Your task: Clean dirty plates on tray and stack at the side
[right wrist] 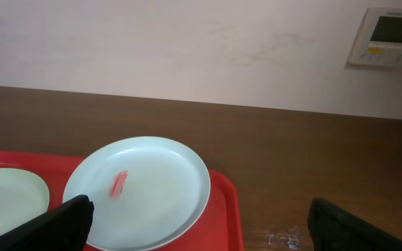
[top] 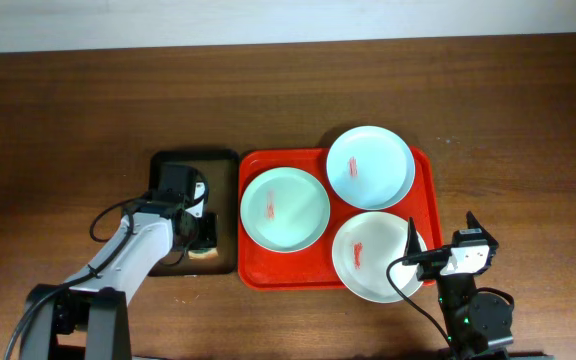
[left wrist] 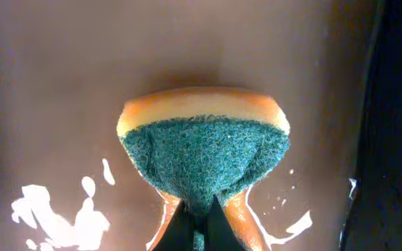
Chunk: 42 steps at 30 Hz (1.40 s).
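Three pale plates lie on the red tray [top: 253, 270]: one at the left [top: 285, 208], one at the back right [top: 370, 165], one at the front right [top: 373, 256]. Each has a red smear at its centre. My left gripper [top: 200, 240] is over the black-rimmed brown tray [top: 223, 165] and is shut on a sponge [left wrist: 204, 150], orange with a green scouring face. My right gripper [top: 440, 238] is open and empty at the tray's front right corner. Its wrist view shows the back right plate [right wrist: 149, 188] and the tray rim [right wrist: 230, 209].
The brown tray's wet, shiny floor [left wrist: 61, 104] lies under the sponge. Bare wooden table [top: 528, 150] surrounds both trays. A wall with a white control panel [right wrist: 386, 35] stands behind the table.
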Motion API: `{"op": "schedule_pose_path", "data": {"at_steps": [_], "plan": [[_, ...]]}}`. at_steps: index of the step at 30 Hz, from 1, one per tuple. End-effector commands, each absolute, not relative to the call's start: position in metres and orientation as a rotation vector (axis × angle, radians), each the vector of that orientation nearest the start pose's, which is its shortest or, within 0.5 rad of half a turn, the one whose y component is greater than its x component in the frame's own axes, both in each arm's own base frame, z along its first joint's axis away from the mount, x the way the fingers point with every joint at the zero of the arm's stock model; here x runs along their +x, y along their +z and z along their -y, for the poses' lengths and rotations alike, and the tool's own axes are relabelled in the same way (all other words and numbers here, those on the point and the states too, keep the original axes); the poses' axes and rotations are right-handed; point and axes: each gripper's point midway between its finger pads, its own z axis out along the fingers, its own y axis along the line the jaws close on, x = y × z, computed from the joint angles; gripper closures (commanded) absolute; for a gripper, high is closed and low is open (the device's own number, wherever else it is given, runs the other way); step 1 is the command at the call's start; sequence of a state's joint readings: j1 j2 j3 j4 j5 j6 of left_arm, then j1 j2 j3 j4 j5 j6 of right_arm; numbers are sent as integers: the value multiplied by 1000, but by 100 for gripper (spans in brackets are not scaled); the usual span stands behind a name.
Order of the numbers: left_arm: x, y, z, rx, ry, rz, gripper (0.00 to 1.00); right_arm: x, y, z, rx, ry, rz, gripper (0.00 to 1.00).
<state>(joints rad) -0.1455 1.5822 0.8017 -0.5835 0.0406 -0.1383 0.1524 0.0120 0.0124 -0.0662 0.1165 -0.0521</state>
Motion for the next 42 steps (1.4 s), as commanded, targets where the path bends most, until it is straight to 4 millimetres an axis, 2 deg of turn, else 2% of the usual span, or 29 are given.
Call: {"op": "schedule_pose_path", "data": {"at_steps": [1, 10, 13, 15, 18, 20, 23, 24, 27, 28, 29, 30, 31, 32, 33, 36, 37, 40, 42], "plan": [[285, 5, 50, 39, -102, -2962, 100, 245, 158, -15, -58, -28, -1640, 2], [285, 5, 50, 39, -102, -2961, 100, 244, 160, -34, -125, 81, -1627, 1], [285, 5, 50, 39, -102, -2961, 100, 243, 166, -24, 72, 177, -1646, 2], [286, 5, 50, 40, -102, -2960, 100, 236, 191, -23, 109, 219, -1641, 2], [285, 5, 50, 39, -103, -2961, 100, 225, 254, -28, 91, 259, -1621, 2], [285, 5, 50, 39, -103, -2962, 100, 227, 295, -37, 55, 292, -1679, 2], [285, 5, 50, 39, -102, -2962, 100, 237, 316, -57, -19, 374, -1840, 2], [285, 5, 50, 39, -103, -2962, 100, 244, 317, -66, -39, 408, -1969, 2], [285, 5, 50, 40, -103, -2963, 100, 259, 316, -80, -55, 464, -2191, 2], [285, 5, 50, 39, -103, -2962, 100, 268, 320, -103, -122, 608, -2244, 2], [285, 5, 50, 40, -103, -2962, 100, 270, 322, -118, -168, 709, -2258, 2], [285, 5, 50, 40, -103, -2962, 100, 274, 315, -129, -193, 788, -2291, 2], [285, 5, 50, 39, -103, -2962, 100, 278, 305, -133, -190, 813, -2335, 10], [285, 5, 50, 39, -103, -2962, 100, 281, 290, -135, -178, 831, -2400, 45], [285, 5, 50, 39, -103, -2962, 100, 283, 268, -137, -157, 827, -2495, 64], [285, 5, 50, 39, -103, -2962, 100, 288, 214, -148, -163, 748, -2708, 66], [285, 5, 50, 39, -103, -2961, 100, 289, 203, -152, -179, 720, -2748, 65], [285, 5, 50, 40, -104, -2961, 100, 299, 144, -162, -150, 488, -2920, 60], [285, 5, 50, 40, -104, -2961, 100, 304, 123, -174, -189, 474, -2955, 60]]}}
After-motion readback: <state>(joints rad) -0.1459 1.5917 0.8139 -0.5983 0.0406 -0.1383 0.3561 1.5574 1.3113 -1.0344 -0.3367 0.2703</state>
